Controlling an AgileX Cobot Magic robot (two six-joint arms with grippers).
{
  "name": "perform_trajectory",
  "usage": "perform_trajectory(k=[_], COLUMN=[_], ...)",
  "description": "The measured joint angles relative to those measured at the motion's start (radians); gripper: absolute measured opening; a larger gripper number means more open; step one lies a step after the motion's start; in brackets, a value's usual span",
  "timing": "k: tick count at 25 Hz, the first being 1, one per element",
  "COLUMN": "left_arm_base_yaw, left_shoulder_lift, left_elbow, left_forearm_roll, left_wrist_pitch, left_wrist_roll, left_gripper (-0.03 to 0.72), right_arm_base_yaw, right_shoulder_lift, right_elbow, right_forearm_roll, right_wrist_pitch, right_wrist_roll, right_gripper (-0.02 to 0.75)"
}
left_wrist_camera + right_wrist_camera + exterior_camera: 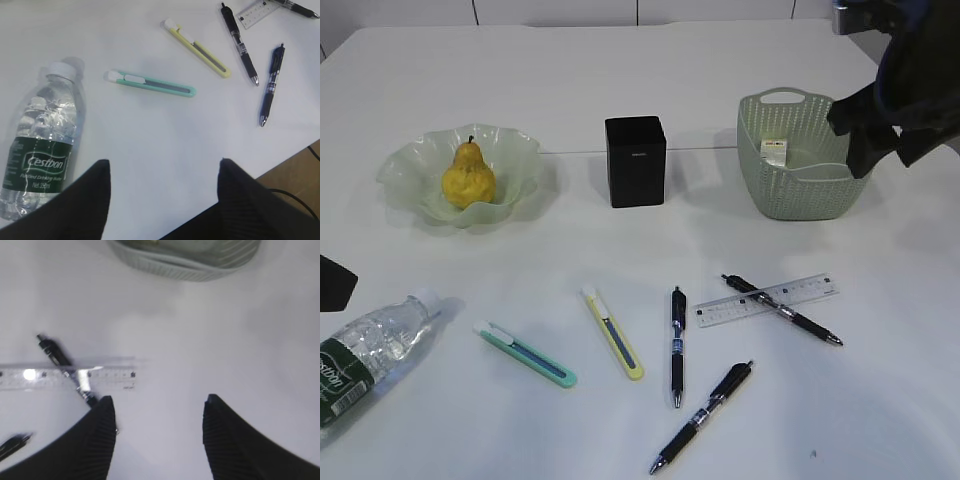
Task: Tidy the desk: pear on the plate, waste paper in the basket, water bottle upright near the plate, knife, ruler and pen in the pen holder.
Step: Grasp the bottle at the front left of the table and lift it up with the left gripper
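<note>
From the exterior view, the pear (pixel 468 175) already sits in the plate (pixel 405 165) at 10 o'clock, and something pale lies inside the basket (pixel 798 185) at 2 o'clock, probably the waste paper. The pen holder (pixel 636 161) stands at 12. Your right gripper (pixel 860 130) hangs at the basket's right rim; its jaws are not readable here. The clear ruler (pixel 767 300) lies across one pen (pixel 782 309): thin, stiff and flat, so you will likely need to pinch it by its free end where the pen props it up.

In the left wrist view, your left gripper (pixel 162 172) is spread wide and empty above bare table. The water bottle (pixel 42 145) lies on its side at 9 o'clock, cap toward 12. It looks full, so expect weight and a slick, rolling body; take it around the labelled middle. The green knife (pixel 150 83) and yellow knife (pixel 197 47) lie apart; both look light and rigid, so grip them mid-length.

In the right wrist view, the right gripper is parted and holds nothing, with the ruler at 9 o'clock and the basket rim at 12.
</note>
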Motion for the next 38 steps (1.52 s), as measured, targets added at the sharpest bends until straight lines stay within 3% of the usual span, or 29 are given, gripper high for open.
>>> perform_trajectory(k=[6,13,21,29,38], left_arm_base_yaw=[0.0,0.0,0.0,0.0,0.0], left_shoulder_lift=[0.0,0.0,0.0,0.013,0.162], left_elbow=[0.0,0.0,0.0,0.0,0.0], left_forearm_roll=[-0.006,-0.006,0.011,0.208,0.225], left_wrist_pitch=[0.004,0.019,0.034,0.04,0.061], left_wrist_roll=[0.0,0.0,0.0,0.017,0.111], left_gripper=[0.474,0.474,0.474,0.474,0.474], right_arm_base_yaw=[0.0,0.0,0.0,0.0,0.0], right_shoulder_lift=[-0.032,-0.043,-0.131,-0.266,-0.338], right_elbow=[0.0,0.0,0.017,0.104,0.18], right_forearm_roll=[0.186,0.272,0.295,0.311,0.314], right_wrist_pitch=[0.117,0.15,0.15,0.159,0.166], right_wrist_roll=[-0.136,-0.225,-0.254,-0.282,-0.282], right_gripper=[0.443,0.443,0.443,0.443,0.442])
